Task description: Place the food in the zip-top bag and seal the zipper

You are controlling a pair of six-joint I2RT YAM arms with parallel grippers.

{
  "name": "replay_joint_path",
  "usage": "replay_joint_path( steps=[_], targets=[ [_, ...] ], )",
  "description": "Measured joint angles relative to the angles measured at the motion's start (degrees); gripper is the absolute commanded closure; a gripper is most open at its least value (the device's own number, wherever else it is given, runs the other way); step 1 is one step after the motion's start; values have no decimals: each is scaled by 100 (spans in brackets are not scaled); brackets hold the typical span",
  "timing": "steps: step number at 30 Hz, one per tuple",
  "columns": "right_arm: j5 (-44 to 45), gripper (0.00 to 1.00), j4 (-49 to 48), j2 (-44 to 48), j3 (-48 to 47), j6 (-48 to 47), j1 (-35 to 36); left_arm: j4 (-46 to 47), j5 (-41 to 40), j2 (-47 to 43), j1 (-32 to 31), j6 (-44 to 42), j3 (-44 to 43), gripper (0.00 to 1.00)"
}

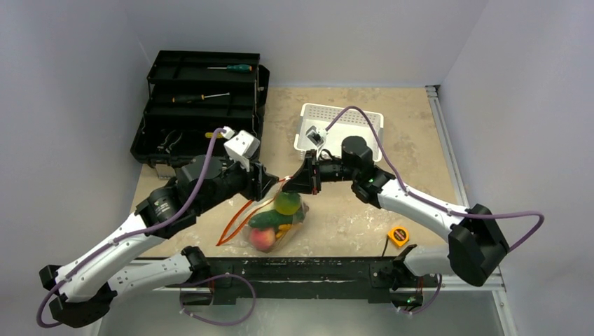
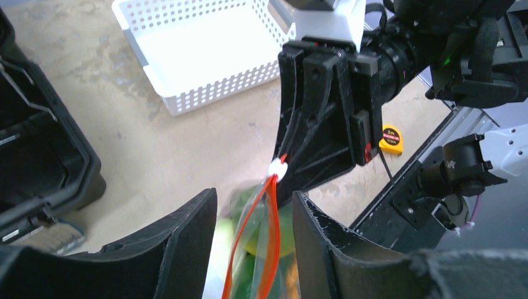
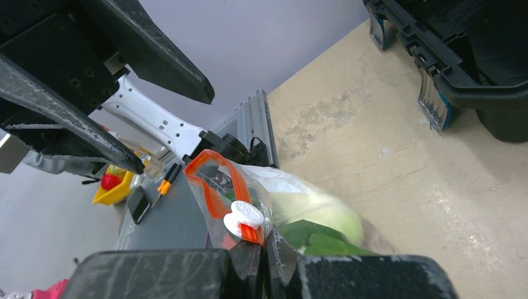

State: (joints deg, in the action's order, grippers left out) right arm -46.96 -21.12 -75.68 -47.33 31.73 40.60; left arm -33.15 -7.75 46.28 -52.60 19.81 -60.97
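Note:
The zip-top bag [image 1: 274, 222] lies at the table's near middle, holding the food: a yellow-green piece [image 1: 286, 203], a green cucumber [image 1: 267, 219] and a pink peach [image 1: 262, 238]. Its orange-red zipper [image 2: 271, 232] gapes, its two strips apart. My right gripper [image 3: 266, 246] is shut on the bag's corner just below the white slider [image 3: 245, 216], lifting that end. My left gripper [image 2: 254, 196] is open and faces the right one. The zipper strips run between its fingers [image 2: 187, 243] without touching them. The yellow-green piece [image 3: 317, 212] shows through the plastic.
A white perforated basket [image 1: 341, 128] stands behind the grippers. An open black toolbox [image 1: 199, 105] with screwdrivers fills the back left. A yellow tape measure [image 1: 398, 236] lies near the front right edge. The zipper's loose loop [image 1: 235, 222] trails left of the bag.

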Motion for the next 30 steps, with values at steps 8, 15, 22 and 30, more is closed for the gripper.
replay_joint_path(
  steps=[8,15,22,30],
  targets=[
    [98,100,149,61,0,155,24,468,157,804,-4,-343,-225,52],
    [103,100,245,125,0,177,28,133,505,1349,-4,-328,-763,51],
    [101,100,341,186,0,177,28,7,946,1349,-4,-297,-767,41],
    [101,100,369,195,0,177,35,-234,988,1462,-4,-391,-769,65]
  ],
)
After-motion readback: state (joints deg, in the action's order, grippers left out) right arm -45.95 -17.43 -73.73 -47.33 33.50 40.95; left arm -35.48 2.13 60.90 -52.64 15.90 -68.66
